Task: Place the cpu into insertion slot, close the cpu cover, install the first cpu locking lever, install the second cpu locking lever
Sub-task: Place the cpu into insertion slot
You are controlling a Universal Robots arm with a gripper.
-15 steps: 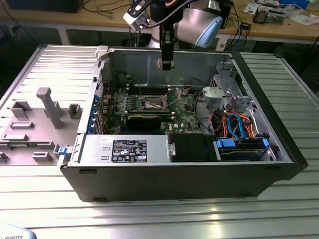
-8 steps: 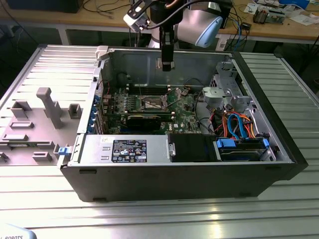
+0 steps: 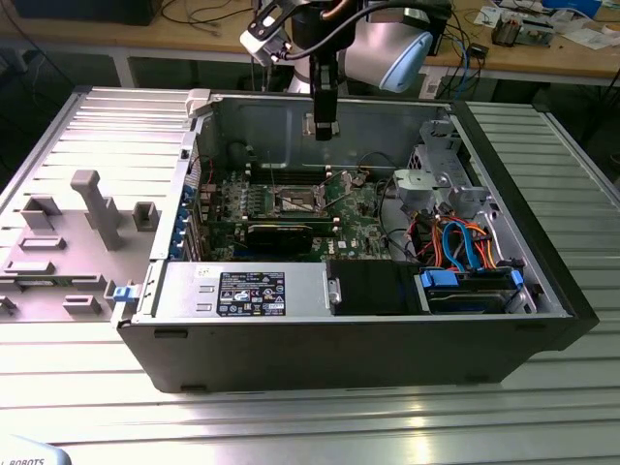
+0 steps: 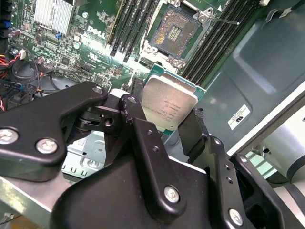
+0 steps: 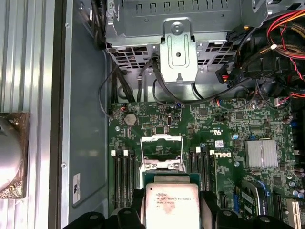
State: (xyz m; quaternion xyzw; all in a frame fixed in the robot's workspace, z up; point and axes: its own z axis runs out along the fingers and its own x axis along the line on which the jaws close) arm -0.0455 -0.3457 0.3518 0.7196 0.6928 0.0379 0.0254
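— Where is the cpu [image 4: 170,107]?

— In the gripper [image 4: 164,114]. Two black fingers [image 4: 193,130] pinch it by opposite edges, so the pincer is closed on the chip and nothing else. The silvery top faces the cameras in both wrist views.

— Why by the edges?

— My guess is that it keeps the underside free, and the chip stays flat enough to go down square to the slot [image 4: 174,29].

— How does it sit against the slot?

— Above it and well apart, with nothing touching. In the exterior view the gripper hangs high over the open case [image 3: 542,281], above the slot and a little off to one side of it. In the first wrist view the chip's edges run roughly parallel to the slot's rim. That suggests the turn of the wrist is about right, though the position is not centred.

— Is the slot ready for it?

— It looks so. In the second wrist view the centre is bare, with rows of contacts showing and no chip in it. The cover [image 5: 162,139] appears swung up off the slot, standing at one of its edges. A thin lever [image 4: 224,20] juts out free beside the slot, so it is unlatched.

— And the second lever?

— I can't make it out clearly.

— So how far along is the work?

— Chip carried, none of the four steps finished.
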